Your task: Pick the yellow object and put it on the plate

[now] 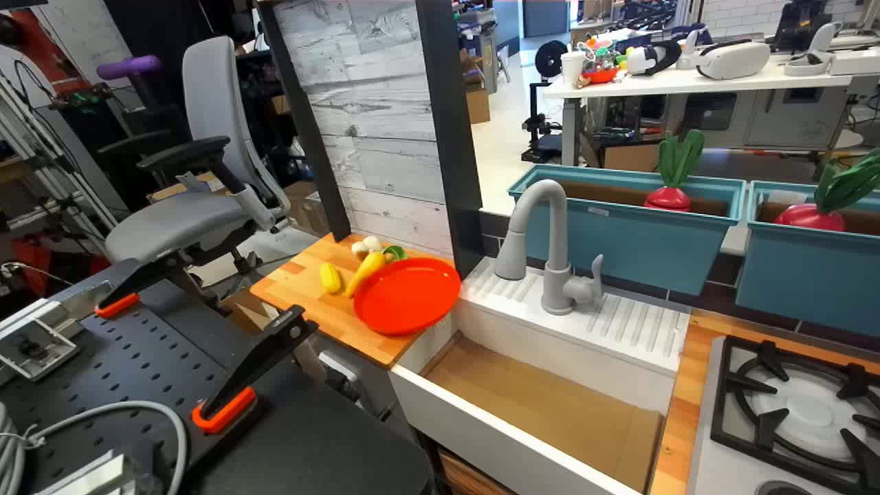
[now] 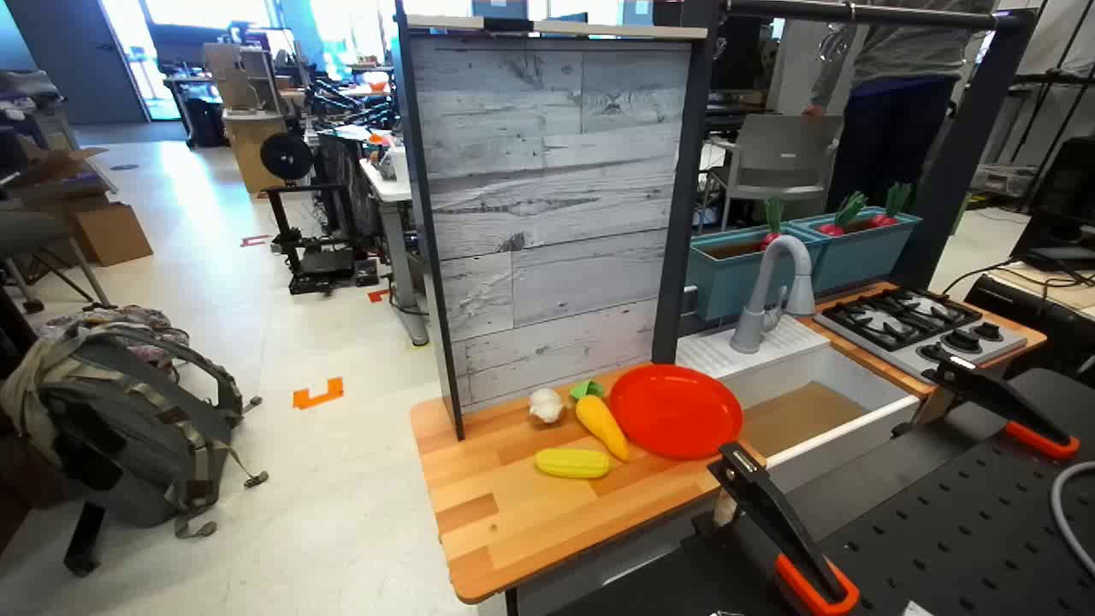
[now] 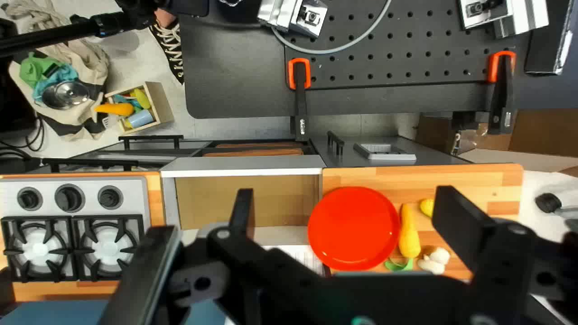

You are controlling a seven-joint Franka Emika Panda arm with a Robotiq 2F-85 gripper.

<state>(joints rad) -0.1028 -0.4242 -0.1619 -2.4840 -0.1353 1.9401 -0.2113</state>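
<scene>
yellow corn (image 2: pixel 571 463) (likely target): from your wide-spread gripper (image 3: pixel 347 198), toward the table edge (image 2: pixel 443 500) opposite the sink (image 2: pixel 843 430), long axis oblique to that edge.

Wrist view: gripper (image 3: pixel 345 212) is matte black, partly blurred. Fingers (image 3: pixel 460 225) are squared, blocky. Greyish round disc (image 3: pixel 223 234) sits on a knuckle; dark-grey link (image 3: pixel 201 273) has a black round hole. Small teal-green spot (image 3: pixel 362 320) shows low on the body.
</scene>
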